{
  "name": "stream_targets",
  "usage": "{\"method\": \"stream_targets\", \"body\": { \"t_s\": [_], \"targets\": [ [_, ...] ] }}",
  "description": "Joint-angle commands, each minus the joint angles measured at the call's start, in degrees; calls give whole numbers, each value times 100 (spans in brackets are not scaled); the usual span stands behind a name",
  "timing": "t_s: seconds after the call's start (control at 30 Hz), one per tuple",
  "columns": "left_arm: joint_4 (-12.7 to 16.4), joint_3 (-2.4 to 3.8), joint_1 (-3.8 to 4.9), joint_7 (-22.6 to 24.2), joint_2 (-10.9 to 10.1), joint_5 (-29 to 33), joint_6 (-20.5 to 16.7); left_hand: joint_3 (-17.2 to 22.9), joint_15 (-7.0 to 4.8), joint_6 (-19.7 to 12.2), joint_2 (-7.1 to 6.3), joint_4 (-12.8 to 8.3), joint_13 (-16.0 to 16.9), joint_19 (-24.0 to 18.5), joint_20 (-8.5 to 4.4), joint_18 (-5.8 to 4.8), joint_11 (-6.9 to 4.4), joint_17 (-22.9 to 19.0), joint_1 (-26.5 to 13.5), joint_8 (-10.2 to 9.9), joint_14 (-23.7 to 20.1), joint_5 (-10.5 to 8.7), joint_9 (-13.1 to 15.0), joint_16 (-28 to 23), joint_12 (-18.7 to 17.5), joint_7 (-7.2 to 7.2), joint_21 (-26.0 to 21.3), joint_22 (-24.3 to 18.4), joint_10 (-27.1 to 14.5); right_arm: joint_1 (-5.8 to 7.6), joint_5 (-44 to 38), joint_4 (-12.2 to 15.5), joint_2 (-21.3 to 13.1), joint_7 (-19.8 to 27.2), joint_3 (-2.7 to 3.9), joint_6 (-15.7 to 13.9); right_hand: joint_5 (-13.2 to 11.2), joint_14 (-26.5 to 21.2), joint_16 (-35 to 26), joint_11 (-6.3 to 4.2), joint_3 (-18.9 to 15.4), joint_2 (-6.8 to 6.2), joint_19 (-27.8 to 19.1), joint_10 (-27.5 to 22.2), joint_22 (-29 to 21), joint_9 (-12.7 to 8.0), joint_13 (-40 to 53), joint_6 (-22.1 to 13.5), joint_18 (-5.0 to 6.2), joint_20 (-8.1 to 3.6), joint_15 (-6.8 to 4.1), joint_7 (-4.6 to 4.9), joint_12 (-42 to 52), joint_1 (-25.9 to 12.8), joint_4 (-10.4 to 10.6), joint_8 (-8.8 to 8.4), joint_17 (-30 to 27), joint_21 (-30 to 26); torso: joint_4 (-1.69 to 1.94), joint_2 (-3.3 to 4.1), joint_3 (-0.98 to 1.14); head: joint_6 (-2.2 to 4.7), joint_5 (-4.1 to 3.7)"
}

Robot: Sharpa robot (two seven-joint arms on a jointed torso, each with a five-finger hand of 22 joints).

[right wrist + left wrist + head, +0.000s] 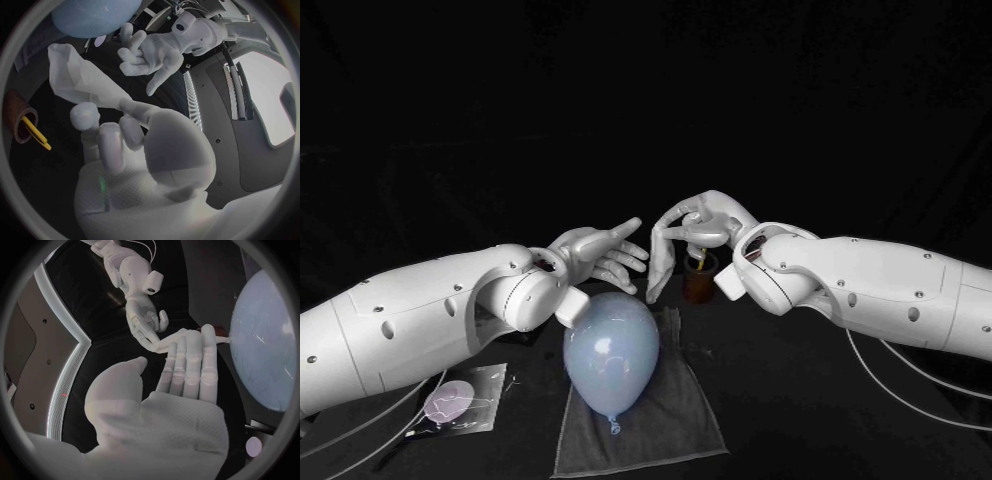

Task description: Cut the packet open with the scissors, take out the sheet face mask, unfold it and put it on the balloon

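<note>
My right hand (698, 224) hovers above the table's middle and pinches the white sheet face mask (656, 274), which hangs down folded in a narrow strip. In the right wrist view the mask (80, 74) stretches away from that hand's fingers (128, 111). Just to its left, my left hand (603, 256) holds nothing, its fingers straight and reaching toward the mask. A pale blue balloon (612, 350) lies on a grey towel (678, 428) below both hands. The cut packet (463, 402) lies flat on the table at the near left.
A brown cup (700, 283) stands behind the towel under my right hand, with the yellow-handled scissors (37, 135) in it. Black table surface surrounds the towel.
</note>
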Motion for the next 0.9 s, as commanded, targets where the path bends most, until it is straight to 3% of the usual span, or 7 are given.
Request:
{"method": "stream_targets", "body": {
  "t_s": [0.03, 0.6, 0.8, 0.9],
  "targets": [
    [-34, 5, -12, 71, 48, 581, 38, -65, 29, -54, 63, 9, -12, 42, 13, 82, 2, 15, -38, -44, -5, -19, -31, -40, -51, 21, -57, -42, 26, 58, -225, -14, 36, -252, 6, 628, 16, -8, 28, -18, 23, 17, -3, 23, -7, 7, 8, 40, 108, -3, -38, -5, 26, -42, 0, 21, -7, -17, 0, 0, 3, -1, 2],
    [-91, 5, -28, 276, 183, 920, 11, -198, 21, -185, 226, 10, -16, 78, 17, 81, -22, 67, -12, -131, -71, -19, -154, -87, -114, -15, -212, -149, 111, 126, -517, 81, 158, -486, 5, 1241, 13, -12, 26, -17, 24, 15, -16, 24, -17, 3, 11, 35, 111, -4, -36, -3, 27, -52, 2, 21, -13, -32, 0, 0, 8, 10, 47],
    [-116, 5, -29, 233, 180, 955, -17, -502, 147, -295, 392, 11, -56, 4, 109, 62, 112, 133, -204, -188, -352, -20, -300, -127, -211, 114, -440, -289, -265, 128, -601, 201, 140, -475, 4, 1255, 13, -11, 26, -16, 26, 17, -19, 19, -19, 1, 5, 33, 112, -3, -36, -2, 21, -55, 3, 21, -10, -36, 4, -1, 9, 20, 42],
    [-123, 5, -29, 203, 179, 960, -15, -585, 166, -291, 438, 12, -48, -19, 133, 64, 128, 150, -257, -178, -430, -20, -327, -119, -183, 127, -494, -321, -319, 128, -679, 251, 121, -457, 4, 1203, 13, -11, 26, -16, 26, 17, -19, 19, -19, 1, 5, 33, 112, -3, -36, -2, 21, -55, 3, 21, -10, -36, 3, -3, 7, 21, 44]
  ]
}}
